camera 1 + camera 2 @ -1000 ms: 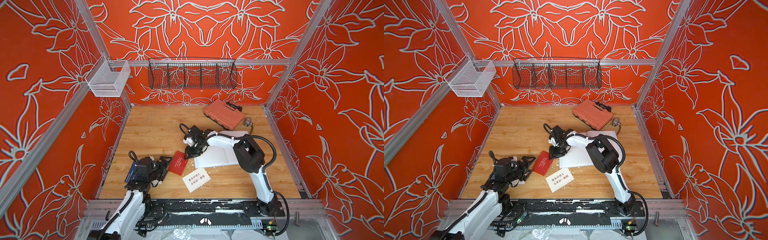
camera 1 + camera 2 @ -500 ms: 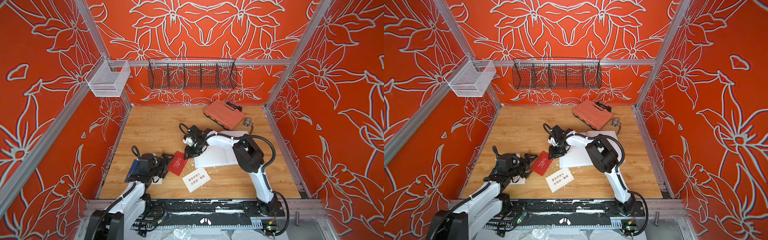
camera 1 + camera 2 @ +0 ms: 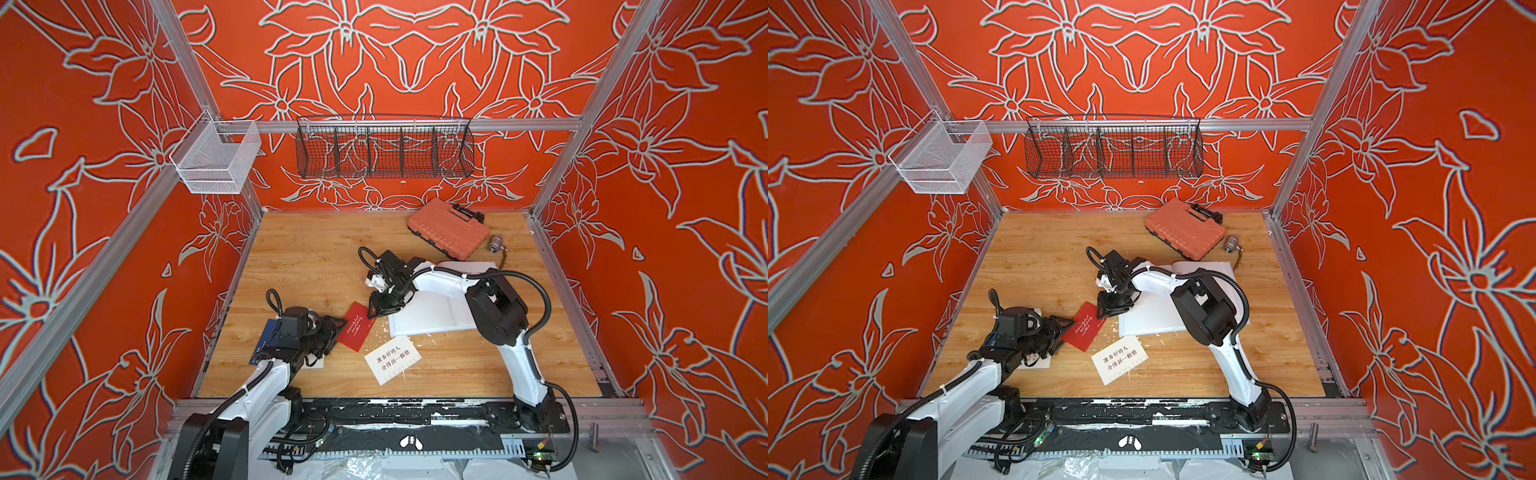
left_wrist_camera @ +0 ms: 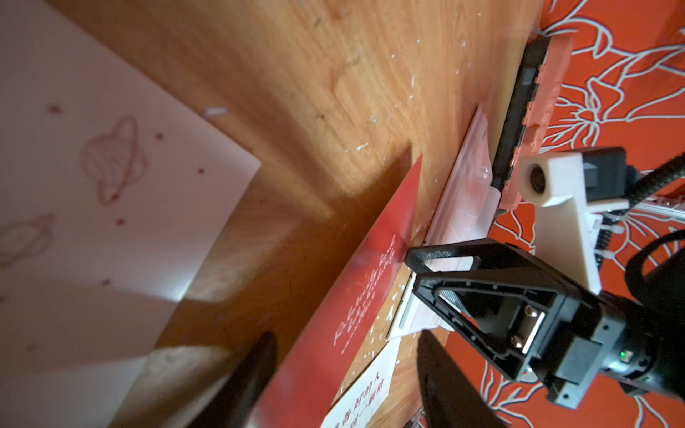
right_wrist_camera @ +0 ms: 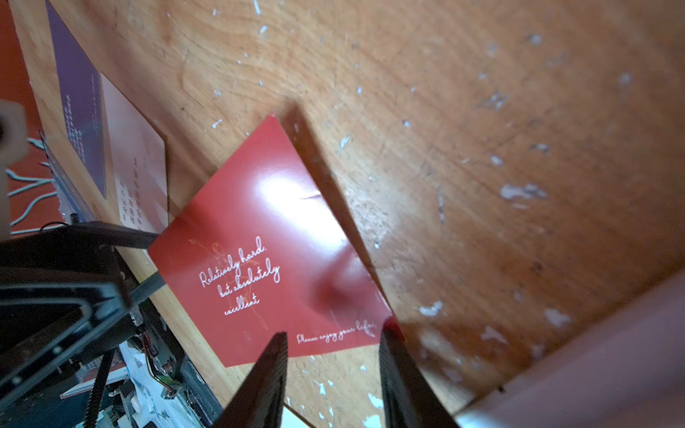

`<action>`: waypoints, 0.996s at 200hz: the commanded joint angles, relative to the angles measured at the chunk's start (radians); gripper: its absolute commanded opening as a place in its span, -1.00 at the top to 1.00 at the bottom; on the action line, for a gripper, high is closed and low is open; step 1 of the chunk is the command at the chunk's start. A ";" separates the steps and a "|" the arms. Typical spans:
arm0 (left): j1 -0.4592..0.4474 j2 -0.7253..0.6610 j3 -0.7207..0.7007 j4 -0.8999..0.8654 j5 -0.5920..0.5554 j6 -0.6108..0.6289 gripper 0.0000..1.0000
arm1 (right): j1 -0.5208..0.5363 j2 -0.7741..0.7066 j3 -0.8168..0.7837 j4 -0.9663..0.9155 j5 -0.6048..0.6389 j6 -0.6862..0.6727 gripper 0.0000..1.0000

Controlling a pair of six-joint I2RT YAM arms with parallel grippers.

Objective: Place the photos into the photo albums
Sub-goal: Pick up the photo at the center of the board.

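the red card (image 3: 356, 332) lies on the table (image 3: 307, 257) between my two grippers, just beside the open album (image 3: 432, 318). one of its edges is lifted off the wood and throws a shadow. my left gripper (image 4: 346, 374) stands part open around the corner nearest my left arm: one finger (image 4: 252, 370) overlaps the card and the other is clear of it, so nothing is clamped. my right gripper (image 5: 333, 344) is at the opposite corner, by the album. its jaws are apart too and straddle the card's edge; one fingertip (image 5: 391, 333) seems to touch the corner, but it grips nothing. the album lies flat with white pages up, partly under my right arm. the text card (image 3: 392, 360) lies near the front edge, apart from the red card. the navy card (image 3: 264, 340) shows beside my left wrist, and the planet card (image 4: 111, 192) lies flat next to my left gripper. the orange case (image 3: 446, 232) sits just beyond the album, near the back wall. white flecks litter the wood.
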 commanded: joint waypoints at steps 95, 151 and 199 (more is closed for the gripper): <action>0.002 -0.008 0.125 -0.129 0.021 0.103 0.95 | -0.043 -0.121 -0.042 0.015 0.064 -0.055 -0.21; 0.002 0.081 0.363 -0.222 0.151 0.205 1.00 | -0.189 -0.215 -0.029 -0.010 -0.111 -0.129 -0.30; -0.021 0.264 0.626 -0.255 0.292 0.273 1.00 | -0.295 -0.253 -0.041 0.010 -0.255 -0.146 -0.32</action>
